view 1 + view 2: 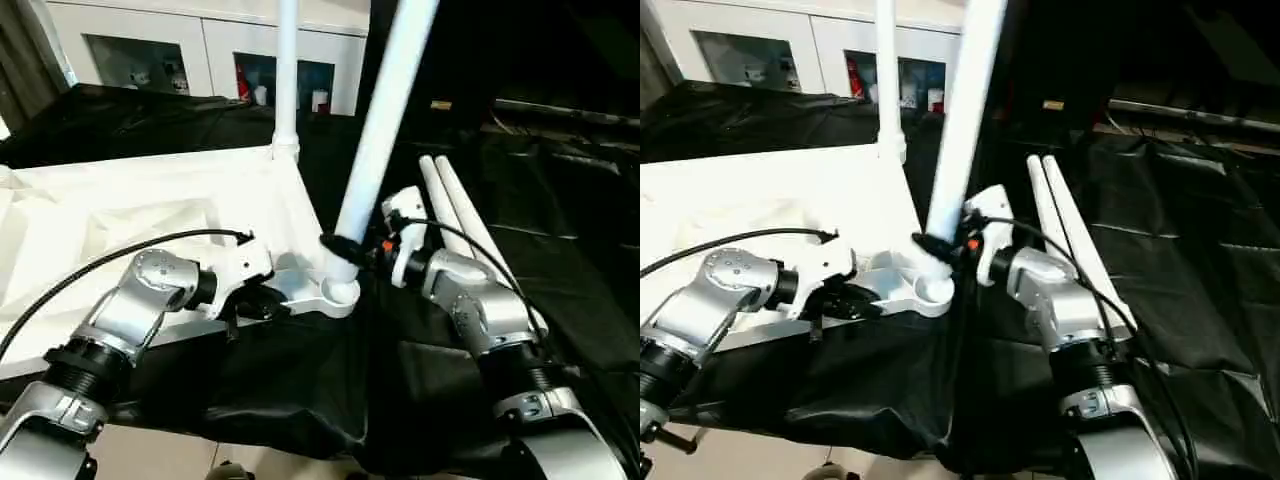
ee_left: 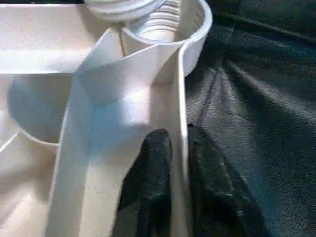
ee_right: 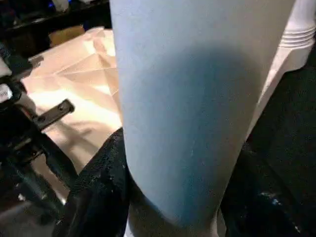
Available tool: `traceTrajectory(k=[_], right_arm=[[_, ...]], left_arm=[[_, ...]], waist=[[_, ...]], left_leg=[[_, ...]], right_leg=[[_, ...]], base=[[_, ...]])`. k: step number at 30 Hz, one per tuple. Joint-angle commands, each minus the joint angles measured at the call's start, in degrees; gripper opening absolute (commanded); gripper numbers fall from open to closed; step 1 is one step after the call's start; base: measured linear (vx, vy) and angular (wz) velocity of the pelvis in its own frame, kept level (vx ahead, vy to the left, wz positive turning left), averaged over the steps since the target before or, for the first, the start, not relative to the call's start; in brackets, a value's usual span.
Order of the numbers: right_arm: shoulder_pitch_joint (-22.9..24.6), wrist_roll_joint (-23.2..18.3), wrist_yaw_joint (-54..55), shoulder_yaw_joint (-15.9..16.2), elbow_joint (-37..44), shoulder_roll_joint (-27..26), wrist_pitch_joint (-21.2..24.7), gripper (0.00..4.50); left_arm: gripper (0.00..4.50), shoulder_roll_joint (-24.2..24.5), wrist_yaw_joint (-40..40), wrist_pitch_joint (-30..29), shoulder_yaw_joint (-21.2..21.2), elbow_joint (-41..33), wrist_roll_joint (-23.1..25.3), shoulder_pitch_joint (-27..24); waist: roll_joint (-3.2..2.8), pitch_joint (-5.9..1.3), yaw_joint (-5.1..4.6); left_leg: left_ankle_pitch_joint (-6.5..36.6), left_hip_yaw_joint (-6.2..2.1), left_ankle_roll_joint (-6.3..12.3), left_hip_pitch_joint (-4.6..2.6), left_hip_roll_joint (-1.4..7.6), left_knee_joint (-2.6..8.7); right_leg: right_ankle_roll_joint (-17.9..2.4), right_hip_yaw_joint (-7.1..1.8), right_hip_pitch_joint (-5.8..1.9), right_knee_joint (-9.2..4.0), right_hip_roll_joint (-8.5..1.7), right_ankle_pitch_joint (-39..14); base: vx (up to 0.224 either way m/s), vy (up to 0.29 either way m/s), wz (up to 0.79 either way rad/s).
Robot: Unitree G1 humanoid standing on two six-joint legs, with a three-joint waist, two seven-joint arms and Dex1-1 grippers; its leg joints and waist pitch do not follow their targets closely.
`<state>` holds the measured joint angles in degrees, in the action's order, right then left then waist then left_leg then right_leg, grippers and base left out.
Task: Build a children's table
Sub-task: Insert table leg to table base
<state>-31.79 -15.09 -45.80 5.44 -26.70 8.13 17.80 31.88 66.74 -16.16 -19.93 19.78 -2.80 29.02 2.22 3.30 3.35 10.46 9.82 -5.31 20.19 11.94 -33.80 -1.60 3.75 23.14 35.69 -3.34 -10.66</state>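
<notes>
White plastic rectangular table top [image 1: 150, 215] lies underside up on black-draped tabletop [image 1: 560, 260]. Left gripper [image 2: 178, 148] fingers pinch top's rim beside near corner socket [image 1: 340, 293]. Right gripper [image 1: 350, 248] fingers clamp tilted white tube leg [image 1: 385, 120] at that socket. Risk: leg enters skewed, jams; rim pinch slips, top shifts. Two spare legs [image 1: 455, 215] lie just past socket.

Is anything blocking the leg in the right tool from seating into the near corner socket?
Nothing visible does. The leg, held in the right tool, has its lower end already at the near corner socket. The left tool pinches the tabletop's rim beside it, clear of the socket.
</notes>
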Motion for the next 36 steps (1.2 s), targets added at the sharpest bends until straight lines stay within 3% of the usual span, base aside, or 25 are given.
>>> traceTrajectory(k=[1,7,21,36], right_arm=[[0.17,0.67,-0.59,0.51,0.35,0.93,1.05,1.93],[0.69,1.01,-1.4,1.47,1.26,1.55,1.89,1.93],[1.62,1.9,-2.44,3.39,2.17,3.63,4.79,1.93],[2.07,1.68,-3.05,5.16,4.07,3.06,7.84,1.93]], left_arm=[[0.31,0.47,-0.02,-0.53,0.91,-1.16,-0.44,-0.62],[0.01,-0.42,-0.79,0.43,2.73,-1.7,-2.1,-1.68],[0.0,-1.89,-1.23,2.22,4.94,-2.33,-3.9,-4.56],[0.0,-2.53,-1.27,3.17,4.26,-0.76,-1.69,-3.62]], waist=[[-0.96,-3.87,-0.01],[-0.86,-3.84,-0.03],[-0.75,-3.74,-0.12],[-0.66,-3.67,-0.21]], left_leg=[[9.96,-0.06,-0.66,-0.31,1.13,3.84],[10.36,-0.07,-0.69,-0.33,1.12,3.85],[10.84,-0.1,-0.29,-0.24,1.04,3.88],[11.69,-0.14,-0.4,-0.34,1.11,3.98]], right_leg=[[-11.72,-3.07,-3.31,-3.89,-4.09,-8.61],[-11.19,-3.07,-3.26,-3.98,-4.02,-9.51],[-10.17,-3.1,-3.12,-4.28,-3.98,-12.42],[-9.47,-3.1,-2.93,-4.53,-3.96,-14.27]], base=[[0.0,0.0,0.0],[0.0,0.0,0.0],[0.0,0.0,0.0],[0.0,0.0,0.0]])
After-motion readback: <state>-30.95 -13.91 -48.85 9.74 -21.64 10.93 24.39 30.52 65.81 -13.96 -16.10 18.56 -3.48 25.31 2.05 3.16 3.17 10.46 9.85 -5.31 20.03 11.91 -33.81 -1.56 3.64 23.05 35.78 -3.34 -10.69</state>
